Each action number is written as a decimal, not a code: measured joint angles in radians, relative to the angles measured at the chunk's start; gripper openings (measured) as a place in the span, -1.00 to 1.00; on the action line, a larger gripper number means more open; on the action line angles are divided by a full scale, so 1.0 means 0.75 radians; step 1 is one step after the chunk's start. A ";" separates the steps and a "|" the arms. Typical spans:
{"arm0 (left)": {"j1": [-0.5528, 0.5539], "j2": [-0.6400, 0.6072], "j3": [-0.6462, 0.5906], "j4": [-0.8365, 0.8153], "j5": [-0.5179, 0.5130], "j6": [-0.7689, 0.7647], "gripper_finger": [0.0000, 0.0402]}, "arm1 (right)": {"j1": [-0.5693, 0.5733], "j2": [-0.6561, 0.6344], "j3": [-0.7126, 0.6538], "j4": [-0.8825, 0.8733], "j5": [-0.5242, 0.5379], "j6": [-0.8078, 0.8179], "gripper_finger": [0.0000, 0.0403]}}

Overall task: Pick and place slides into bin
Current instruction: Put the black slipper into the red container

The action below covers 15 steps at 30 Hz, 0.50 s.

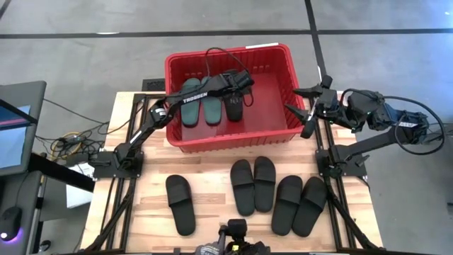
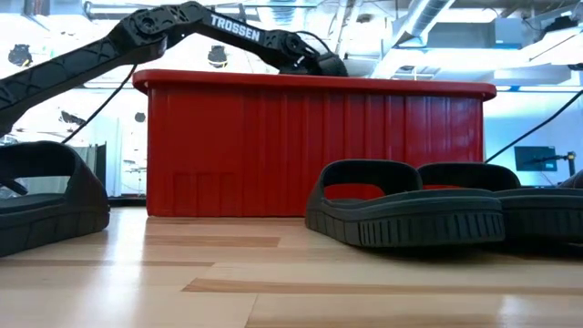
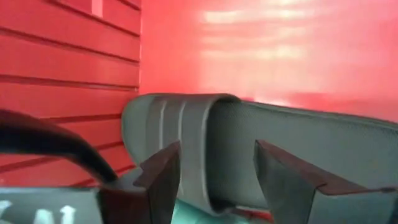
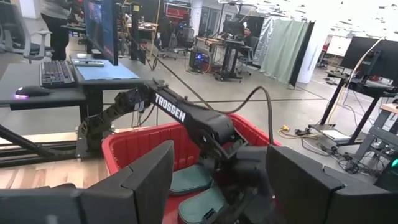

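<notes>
Layout relative to the bin [image 1: 283, 57]: three slides [image 1: 202, 105] lie side by side inside it; five slides [image 1: 253, 185] lie on the table [image 1: 152, 212] before it, one apart at the left.

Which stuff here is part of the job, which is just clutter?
Job:
- ribbed red plastic bin
- dull green rubbery slides, in bin
- black slide, in bin
- five black slides on table
- left end effector, open

Clutter:
- keyboard
- mouse

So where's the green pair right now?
In the high view the green slides lie side by side inside the red bin, left half, under the left forearm, beside one black slide.
</notes>
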 joint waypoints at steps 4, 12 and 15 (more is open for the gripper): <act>0.000 -0.036 0.000 -0.021 0.021 0.017 -0.05 | 0.000 0.000 0.000 0.000 -0.001 0.000 0.19; -0.018 -0.188 -0.001 -0.027 0.160 0.016 -0.05 | 0.002 0.000 0.000 -0.005 -0.001 0.000 0.19; -0.028 -0.276 -0.001 -0.044 0.184 0.016 -0.05 | 0.002 0.000 0.000 -0.018 -0.001 -0.001 0.19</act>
